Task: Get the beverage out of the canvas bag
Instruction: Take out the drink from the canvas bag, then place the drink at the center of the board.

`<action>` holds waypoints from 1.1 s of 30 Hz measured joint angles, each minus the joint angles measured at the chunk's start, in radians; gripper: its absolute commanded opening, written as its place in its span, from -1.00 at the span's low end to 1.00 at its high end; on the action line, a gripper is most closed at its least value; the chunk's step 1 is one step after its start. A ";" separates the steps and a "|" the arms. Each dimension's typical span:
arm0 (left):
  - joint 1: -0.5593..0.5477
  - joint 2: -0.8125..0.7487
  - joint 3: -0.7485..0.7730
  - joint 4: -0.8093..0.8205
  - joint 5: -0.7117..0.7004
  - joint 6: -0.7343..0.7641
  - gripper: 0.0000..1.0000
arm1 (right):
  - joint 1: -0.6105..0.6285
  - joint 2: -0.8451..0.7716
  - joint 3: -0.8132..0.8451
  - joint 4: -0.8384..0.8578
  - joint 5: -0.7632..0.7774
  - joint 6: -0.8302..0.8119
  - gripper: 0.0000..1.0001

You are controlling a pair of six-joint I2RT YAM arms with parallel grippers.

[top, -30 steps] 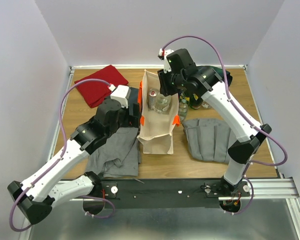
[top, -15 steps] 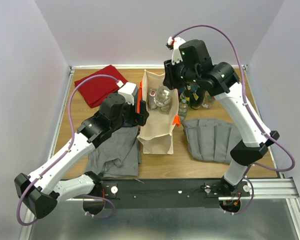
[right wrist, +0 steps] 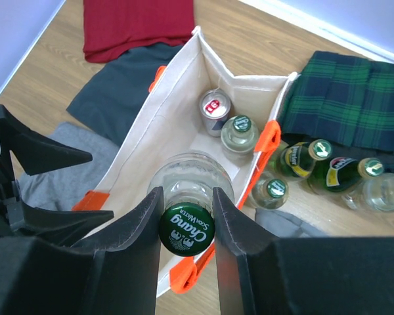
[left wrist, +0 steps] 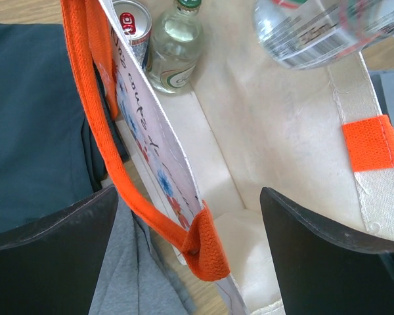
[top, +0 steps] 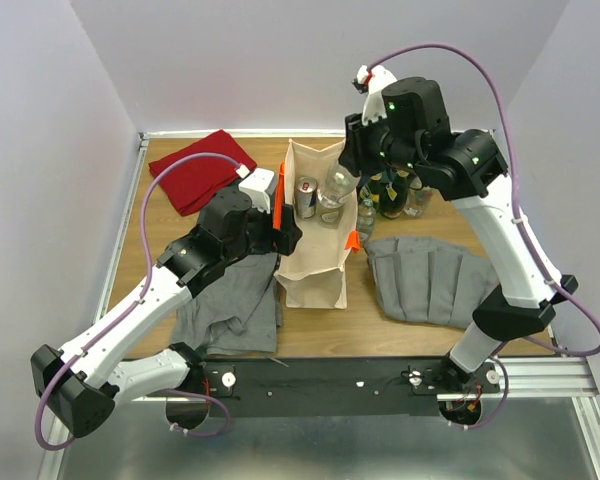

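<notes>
The beige canvas bag (top: 315,262) with orange handles stands upright mid-table. My right gripper (right wrist: 187,211) is shut on the neck of a clear glass soda bottle (right wrist: 190,174) with a green cap and holds it above the bag's open mouth; the bottle also shows in the top view (top: 334,188) and the left wrist view (left wrist: 315,29). Inside the bag (right wrist: 164,131) stand a red-and-silver can (right wrist: 213,107) and a green-capped bottle (right wrist: 240,131). My left gripper (left wrist: 189,193) is open, its jaws astride the bag's left wall and orange handle (left wrist: 98,131).
Several bottles (right wrist: 328,164) stand on the table right of the bag. A plaid cloth (right wrist: 348,98) lies behind them. A red cloth (top: 195,165) is at the back left, with grey cloths at the left (top: 230,305) and right (top: 420,275).
My right gripper has risen and shifted right, lifting the soda bottle up from inside the bag to above its rim. My left gripper has edged closer against the bag's left wall.
</notes>
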 measured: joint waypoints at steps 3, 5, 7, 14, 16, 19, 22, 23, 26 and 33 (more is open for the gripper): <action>0.000 -0.001 -0.004 0.001 0.000 -0.001 0.98 | 0.001 -0.019 0.000 0.000 0.031 0.000 -0.99; 0.000 -0.002 -0.007 0.000 0.000 -0.003 0.98 | 0.001 -0.027 0.000 -0.001 0.051 0.001 -0.99; 0.000 -0.003 -0.007 0.000 0.000 -0.003 0.98 | 0.001 -0.031 -0.002 -0.001 0.073 0.001 -0.99; 0.000 -0.008 -0.007 0.000 0.000 -0.003 0.98 | 0.001 -0.055 -0.044 -0.002 0.205 0.001 -0.99; 0.000 -0.008 -0.007 0.000 0.000 -0.003 0.98 | 0.002 -0.069 -0.067 -0.001 0.249 0.001 -0.99; 0.000 -0.008 -0.007 0.000 0.000 -0.003 0.98 | 0.002 -0.097 -0.113 -0.001 0.339 0.001 -0.99; 0.000 -0.008 -0.007 0.000 0.000 -0.003 0.98 | 0.001 -0.120 -0.145 -0.002 0.402 0.002 -0.99; 0.000 -0.008 -0.007 0.000 0.000 -0.003 0.98 | 0.002 -0.131 -0.163 0.000 0.426 0.002 -0.99; 0.000 -0.008 -0.007 0.000 0.001 -0.003 0.98 | 0.002 -0.152 -0.200 0.002 0.460 0.005 -0.99; 0.000 -0.008 -0.007 0.000 0.001 -0.003 0.98 | 0.000 -0.201 -0.293 0.033 0.519 0.012 -0.99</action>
